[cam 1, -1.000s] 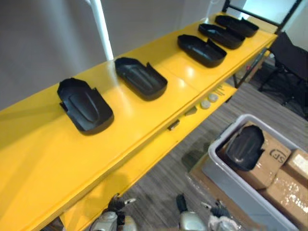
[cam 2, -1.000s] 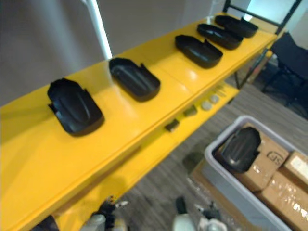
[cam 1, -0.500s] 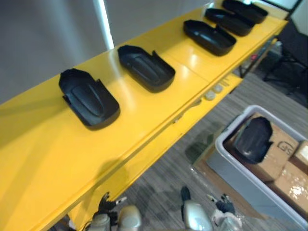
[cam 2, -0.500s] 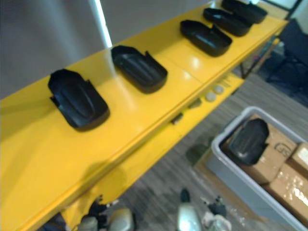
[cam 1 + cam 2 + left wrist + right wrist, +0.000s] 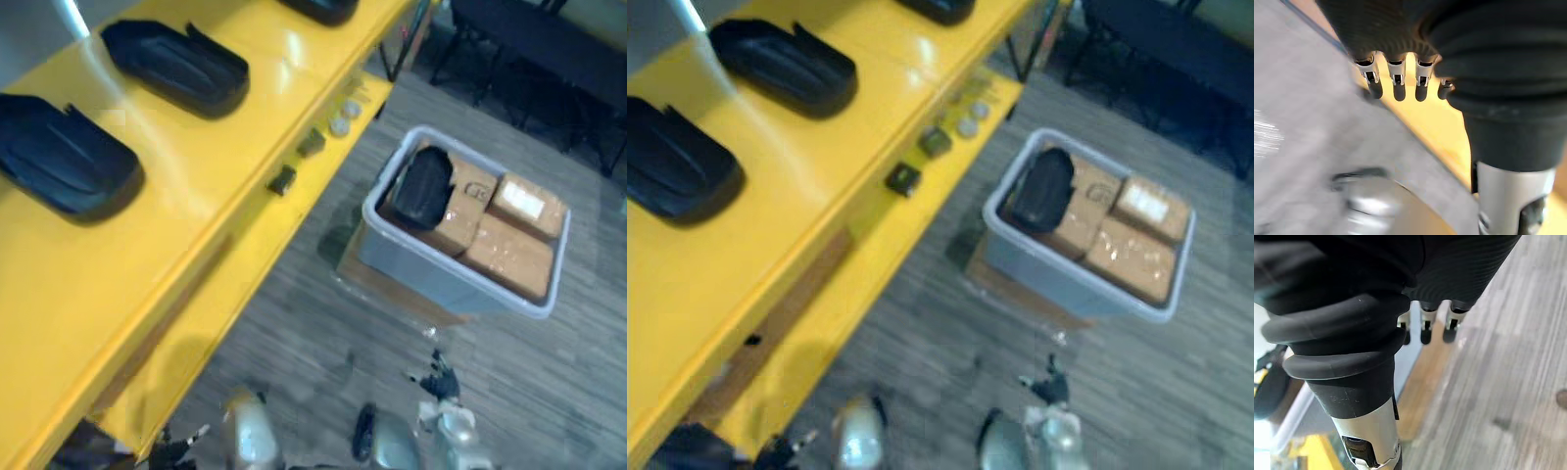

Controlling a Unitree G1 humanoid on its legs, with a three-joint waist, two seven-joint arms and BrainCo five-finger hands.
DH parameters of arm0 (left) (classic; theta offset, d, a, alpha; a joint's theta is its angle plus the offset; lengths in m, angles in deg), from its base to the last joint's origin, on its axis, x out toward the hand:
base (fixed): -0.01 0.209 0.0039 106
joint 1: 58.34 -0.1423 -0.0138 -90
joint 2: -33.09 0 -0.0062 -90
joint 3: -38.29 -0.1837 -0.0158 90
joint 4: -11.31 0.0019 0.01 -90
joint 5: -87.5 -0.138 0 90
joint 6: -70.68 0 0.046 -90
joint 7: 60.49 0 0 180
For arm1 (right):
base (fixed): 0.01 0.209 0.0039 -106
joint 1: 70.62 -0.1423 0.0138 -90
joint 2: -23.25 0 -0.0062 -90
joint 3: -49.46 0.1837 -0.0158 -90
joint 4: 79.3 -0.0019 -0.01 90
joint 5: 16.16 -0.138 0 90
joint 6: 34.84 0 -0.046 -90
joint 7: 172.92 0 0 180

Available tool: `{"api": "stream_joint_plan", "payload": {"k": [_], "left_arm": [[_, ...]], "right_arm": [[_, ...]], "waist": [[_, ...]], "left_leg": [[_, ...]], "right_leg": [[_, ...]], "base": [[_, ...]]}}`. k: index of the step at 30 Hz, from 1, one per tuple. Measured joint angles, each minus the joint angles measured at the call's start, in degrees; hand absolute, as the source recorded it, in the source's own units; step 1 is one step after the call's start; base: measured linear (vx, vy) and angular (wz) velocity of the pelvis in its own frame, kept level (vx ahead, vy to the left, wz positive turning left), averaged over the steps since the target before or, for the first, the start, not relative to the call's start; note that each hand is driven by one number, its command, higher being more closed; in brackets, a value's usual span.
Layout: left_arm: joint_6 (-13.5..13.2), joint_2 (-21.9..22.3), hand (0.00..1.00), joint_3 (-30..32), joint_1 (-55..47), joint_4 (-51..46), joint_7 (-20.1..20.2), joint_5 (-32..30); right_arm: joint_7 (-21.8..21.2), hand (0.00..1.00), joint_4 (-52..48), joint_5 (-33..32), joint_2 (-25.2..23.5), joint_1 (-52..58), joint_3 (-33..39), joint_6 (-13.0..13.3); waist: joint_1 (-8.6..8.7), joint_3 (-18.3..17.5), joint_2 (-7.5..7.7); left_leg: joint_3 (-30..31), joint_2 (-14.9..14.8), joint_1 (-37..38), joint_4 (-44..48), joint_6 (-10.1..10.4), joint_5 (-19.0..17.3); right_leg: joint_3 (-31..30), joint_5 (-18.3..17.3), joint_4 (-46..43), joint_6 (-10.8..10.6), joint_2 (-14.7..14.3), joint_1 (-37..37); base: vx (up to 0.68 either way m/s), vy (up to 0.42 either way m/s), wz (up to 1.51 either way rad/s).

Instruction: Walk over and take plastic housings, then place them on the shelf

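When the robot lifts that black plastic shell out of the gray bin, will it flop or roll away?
Probably stiff: the shell keeps its molded shape while lying on a cardboard box. Likely light: the matching shell on the yellow shelf looks hollow. It sits flat, so rolling seems unlikely.

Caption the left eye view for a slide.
Black housings line the yellow shelf; another housing lies on cardboard boxes in the grey bin.
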State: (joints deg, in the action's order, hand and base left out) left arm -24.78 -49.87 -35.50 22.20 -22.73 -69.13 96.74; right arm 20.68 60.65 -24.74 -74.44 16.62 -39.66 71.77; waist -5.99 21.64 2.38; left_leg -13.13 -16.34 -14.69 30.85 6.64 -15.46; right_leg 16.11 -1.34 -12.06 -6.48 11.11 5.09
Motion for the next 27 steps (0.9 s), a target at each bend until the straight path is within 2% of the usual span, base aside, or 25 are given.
{"api": "stream_joint_plan", "payload": {"k": [1,2,4,6,8,10,12,14,15,17,19,21,24,27], "left_arm": [[-0.5,0.2,0.00,0.0,0.1,0.0,-0.1,0.4],[-1.5,1.7,0.00,-0.5,0.4,0.3,-0.1,2.0],[-2.8,3.6,0.00,-1.6,0.4,1.0,0.0,2.7],[-4.8,4.3,0.00,-2.1,0.4,1.0,0.0,6.1],[-6.9,4.2,0.00,-2.4,0.4,1.1,0.4,6.5],[-7.9,4.1,0.00,-3.2,0.4,1.0,0.4,6.3],[-9.0,3.6,0.00,-4.4,0.5,0.9,0.4,6.2],[-9.5,3.2,0.00,-6.3,0.6,0.6,0.3,5.8],[-9.5,3.2,0.00,-6.3,0.7,0.4,0.2,5.4],[-10.1,3.1,0.00,-6.6,1.2,-1.5,-0.4,2.9],[-11.3,2.8,0.00,-7.9,1.6,-2.2,-1.0,0.4],[-13.0,2.0,0.00,-9.6,2.9,-3.3,-1.8,-4.5],[-13.5,0.5,0.00,-12.0,7.0,-3.1,-2.5,-7.9],[-12.8,0.5,0.00,-13.1,11.9,-3.4,-1.7,-7.7]], "right_arm": [[0.4,0.00,0.0,0.0,0.6,-0.3,-0.4,-0.3],[1.0,0.00,0.0,-0.3,1.7,-0.9,-0.8,-0.4],[1.7,0.00,-1.2,-1.4,3.0,-1.0,-1.5,0.3],[2.6,0.00,-6.0,-1.3,3.5,-0.5,-2.5,2.8],[2.0,0.00,-13.3,-1.3,3.4,0.4,-4.0,5.9],[0.3,0.00,-16.1,-1.2,3.3,0.5,-5.6,5.9],[-0.2,0.00,-16.6,-1.3,3.1,-0.2,-6.9,3.4],[0.3,0.00,-16.3,-1.6,2.9,-0.2,-7.4,-1.1],[0.5,0.00,-15.7,-2.0,2.9,-0.2,-7.4,-2.2],[1.7,0.00,-10.4,-5.0,2.6,-0.1,-6.6,-5.1],[1.8,0.00,-4.8,-6.6,2.0,0.1,-3.8,-5.8],[1.3,0.00,3.4,-9.5,1.7,0.3,2.0,-5.6],[-2.5,0.00,10.5,-20.5,1.3,3.2,12.7,-5.5],[-4.6,0.00,12.1,-22.3,-0.6,8.1,19.0,-5.4]], "waist": [[0.05,0.3,-0.06],[0.49,1.1,-1.10],[0.64,1.4,-1.38],[0.75,2.2,-0.24],[0.84,3.3,0.68],[1.56,3.4,0.75],[1.92,3.5,0.90],[1.97,3.5,0.92],[1.99,3.5,0.93],[2.02,3.6,1.06],[2.07,3.6,1.10],[2.56,3.6,1.13],[4.96,3.5,0.95],[6.76,3.2,1.49]], "left_leg": [[0.2,0.2,-0.5,-0.4,0.4,1.1],[2.1,0.0,-0.8,-1.5,0.7,2.6],[4.8,0.5,-0.9,-3.6,1.6,4.0],[4.8,1.5,-1.5,-5.4,1.9,5.4],[5.5,3.2,-1.8,-7.0,2.3,5.6],[8.0,5.0,-2.3,-7.7,2.3,5.5],[9.8,6.6,-2.4,-8.8,2.3,5.5],[10.8,7.9,-2.3,-9.7,2.4,6.1],[10.7,8.0,-2.2,-9.9,2.0,6.3],[10.5,8.6,-0.5,-10.6,1.4,7.1],[10.1,9.0,1.4,-11.6,1.4,7.1],[8.4,9.2,3.9,-12.9,1.4,7.0],[6.6,9.1,7.0,-13.0,0.9,5.7],[4.6,9.1,9.4,-12.0,0.4,3.8]], "right_leg": [[0.9,0.1,2.5,-2.9,-0.2,-0.6],[1.2,0.6,2.8,-2.5,-1.2,-0.4],[0.5,-0.1,0.1,-1.4,-1.3,2.2],[-1.0,-1.5,-3.7,-0.9,-0.5,6.4],[-2.5,-2.0,-5.2,-0.7,0.2,9.4],[-2.2,-1.7,-5.0,-0.9,1.0,10.1],[-2.1,-1.1,-3.8,-1.1,1.5,10.0],[-2.1,0.4,-1.6,-1.5,1.8,9.6],[-2.2,1.0,-0.9,-1.7,1.8,9.2],[-2.3,3.3,2.2,-2.2,1.8,6.7],[-3.0,4.1,4.2,-2.4,1.8,4.9],[-4.4,5.3,6.5,-2.7,1.8,3.1],[-7.0,5.5,6.9,-2.9,1.6,1.8],[-9.5,5.7,6.5,-3.1,1.7,1.0]], "base": [[-0.14,-0.296,0.08],[-0.17,-0.217,-0.06],[-0.17,-0.115,-0.17],[-0.15,-0.069,-0.23],[-0.15,-0.027,-0.25],[-0.11,0.028,-0.02],[-0.04,0.042,0.07],[0.03,0.052,-0.01],[0.08,0.047,-0.03],[0.13,0.041,-0.09],[0.11,0.040,-0.23],[0.10,0.052,-0.41],[0.04,0.048,-0.40],[-0.02,0.079,-0.43]]}}
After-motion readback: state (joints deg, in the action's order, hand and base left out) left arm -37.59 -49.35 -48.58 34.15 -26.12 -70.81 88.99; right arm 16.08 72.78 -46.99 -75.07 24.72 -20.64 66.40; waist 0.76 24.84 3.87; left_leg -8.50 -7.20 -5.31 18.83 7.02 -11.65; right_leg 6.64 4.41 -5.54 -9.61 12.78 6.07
